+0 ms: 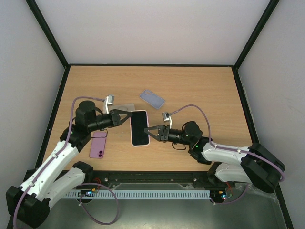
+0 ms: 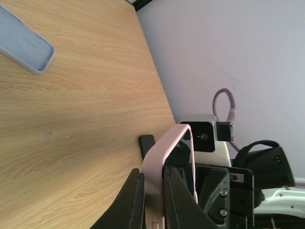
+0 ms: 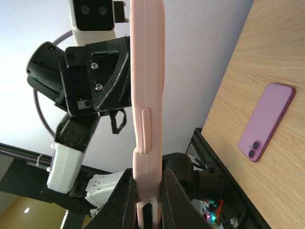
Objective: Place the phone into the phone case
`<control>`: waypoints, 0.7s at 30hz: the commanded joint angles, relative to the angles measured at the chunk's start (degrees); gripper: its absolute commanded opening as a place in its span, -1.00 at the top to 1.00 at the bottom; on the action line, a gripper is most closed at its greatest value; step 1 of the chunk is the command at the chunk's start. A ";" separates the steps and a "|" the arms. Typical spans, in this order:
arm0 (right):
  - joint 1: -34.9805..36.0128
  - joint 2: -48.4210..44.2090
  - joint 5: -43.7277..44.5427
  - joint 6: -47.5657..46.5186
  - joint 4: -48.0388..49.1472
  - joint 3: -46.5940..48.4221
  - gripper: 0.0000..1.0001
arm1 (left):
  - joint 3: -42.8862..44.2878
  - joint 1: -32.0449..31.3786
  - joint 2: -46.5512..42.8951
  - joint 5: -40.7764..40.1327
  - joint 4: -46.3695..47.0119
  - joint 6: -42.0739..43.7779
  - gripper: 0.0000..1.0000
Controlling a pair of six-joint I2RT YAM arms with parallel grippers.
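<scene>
A pink phone case with a black face inside its rim is held above the middle of the table by both grippers. My left gripper is shut on its far left edge; the left wrist view shows the case pinched between the jaws of this gripper. My right gripper is shut on its near right edge; the right wrist view shows the case edge-on above this gripper. A purple phone lies back up on the table at the left, also in the right wrist view.
A blue-grey case lies farther back on the table, also in the left wrist view. A pale translucent case lies partly under the left wrist. Black frame rails border the wooden table.
</scene>
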 commanded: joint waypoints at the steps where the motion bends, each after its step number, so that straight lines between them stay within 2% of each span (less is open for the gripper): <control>1: 0.45 -0.57 -0.05 -3.18 -3.39 2.76 0.88 | 3.87 -0.04 0.73 -7.87 -7.97 8.03 0.95; 5: 0.43 -0.62 1.29 -3.73 -5.26 3.48 0.88 | 3.92 -0.24 0.96 -9.03 -9.50 9.93 0.94; 7: 0.45 -1.02 2.81 -4.32 -6.48 3.51 0.88 | 3.93 -0.24 0.89 -8.20 -9.32 9.55 0.87; 8: 0.45 -1.30 3.64 -4.77 -7.07 3.46 0.88 | 3.86 -0.20 0.80 -7.55 -9.06 9.28 0.78; 10: 0.40 -1.80 5.81 -6.16 -8.43 3.21 0.87 | 3.78 -0.20 0.46 -7.26 -8.68 8.14 0.46; 11: 0.47 -1.96 7.21 -7.50 -9.68 3.30 0.87 | 3.60 -0.20 0.30 -7.30 -8.57 7.67 0.24; 13: 0.32 -1.84 9.59 -10.75 -16.12 4.78 0.87 | 3.45 -0.20 0.02 -7.91 -8.79 7.11 -0.08; 15: 0.04 -1.27 12.19 -14.32 -23.20 6.85 0.87 | 3.36 -0.11 -0.09 -9.16 -9.62 6.98 -0.32; 18: -1.94 -0.86 13.95 -15.94 -27.35 7.01 0.88 | 3.32 -0.11 0.23 -11.52 -11.50 6.81 -0.60; 21: -4.89 -0.79 12.25 -14.20 -25.52 5.53 0.88 | 2.16 -0.11 0.92 -12.63 -12.11 5.27 -0.68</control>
